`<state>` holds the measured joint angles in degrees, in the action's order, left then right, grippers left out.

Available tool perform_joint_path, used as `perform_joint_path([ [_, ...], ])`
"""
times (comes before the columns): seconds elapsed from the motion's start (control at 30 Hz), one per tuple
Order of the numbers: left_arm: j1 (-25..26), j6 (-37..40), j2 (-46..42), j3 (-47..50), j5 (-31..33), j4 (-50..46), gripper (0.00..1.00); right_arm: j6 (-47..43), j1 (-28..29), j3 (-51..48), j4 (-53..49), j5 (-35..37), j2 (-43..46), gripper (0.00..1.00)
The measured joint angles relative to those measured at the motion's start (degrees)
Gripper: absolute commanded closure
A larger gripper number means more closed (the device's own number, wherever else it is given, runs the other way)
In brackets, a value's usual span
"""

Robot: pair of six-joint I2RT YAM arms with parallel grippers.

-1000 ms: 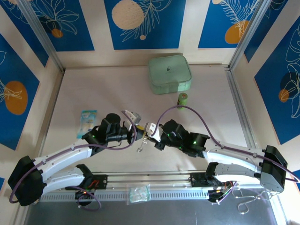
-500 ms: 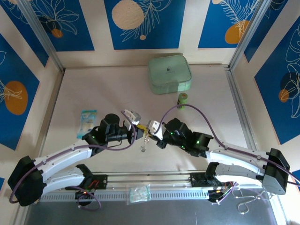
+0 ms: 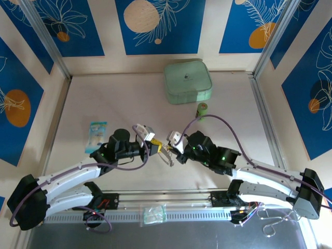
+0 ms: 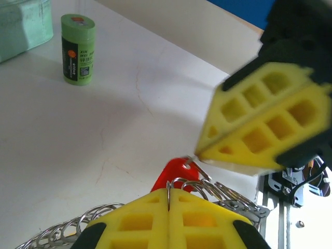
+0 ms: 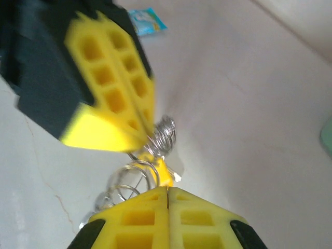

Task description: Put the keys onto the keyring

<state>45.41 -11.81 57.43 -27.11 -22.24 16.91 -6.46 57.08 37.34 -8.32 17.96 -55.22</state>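
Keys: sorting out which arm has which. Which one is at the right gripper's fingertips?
The yellow-headed key, poking out of the shut right gripper among the loops of the keyring. The red-headed key sits at the left gripper instead.

Looks like a robotics lab cell rather than a home or a shop. Boxed in on three sides by pale panels [image 3: 160, 26] printed with blue leaf and orange-disc art, held by bare aluminium posts [image 3: 49, 44] rising at the far corners of the white table [image 3: 129, 98]. Along the near edge, a slotted metal rail [image 3: 197, 213] with two robot arm bases [image 3: 97, 193] bolted side by side. Purple cables [image 3: 209, 115] looping above the tabletop, loose exposed wiring [image 3: 272, 224] trailing at the near right corner.
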Motion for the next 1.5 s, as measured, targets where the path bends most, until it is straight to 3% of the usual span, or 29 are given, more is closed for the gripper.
perform_joint_path([
  [0.23,0.00,6.29,-1.79,4.50,-1.53,6.12,1.00,12.66,-4.24,0.15,-8.66,-2.97,-6.47,1.00],
  [0.53,0.00,14.60,-2.89,4.98,-2.34,6.58,1.00,23.12,-8.41,0.15,-9.33,-11.30,-14.80,1.00],
  [0.83,0.00,17.86,-3.48,4.94,-2.38,4.55,1.00,27.43,-10.93,0.15,-9.14,-13.94,-17.22,0.60],
  [1.07,0.00,18.18,-3.76,5.31,-2.80,4.59,1.00,27.78,-12.81,0.13,-10.27,-15.65,-12.94,0.56],
  [1.17,0.00,18.10,-3.82,5.79,-2.78,4.76,1.00,28.28,-14.69,-0.52,-8.00,-20.22,-7.80,0.56],
  [1.3,0.00,16.96,-4.24,7.02,-2.73,5.49,1.00,31.93,-16.70,-3.72,-0.35,-31.39,-3.13,0.56],
  [1.5,0.00,15.30,-4.46,8.39,-2.08,7.02,1.00,44.11,-16.13,-12.04,14.16,-42.42,-2.58,0.45],
])
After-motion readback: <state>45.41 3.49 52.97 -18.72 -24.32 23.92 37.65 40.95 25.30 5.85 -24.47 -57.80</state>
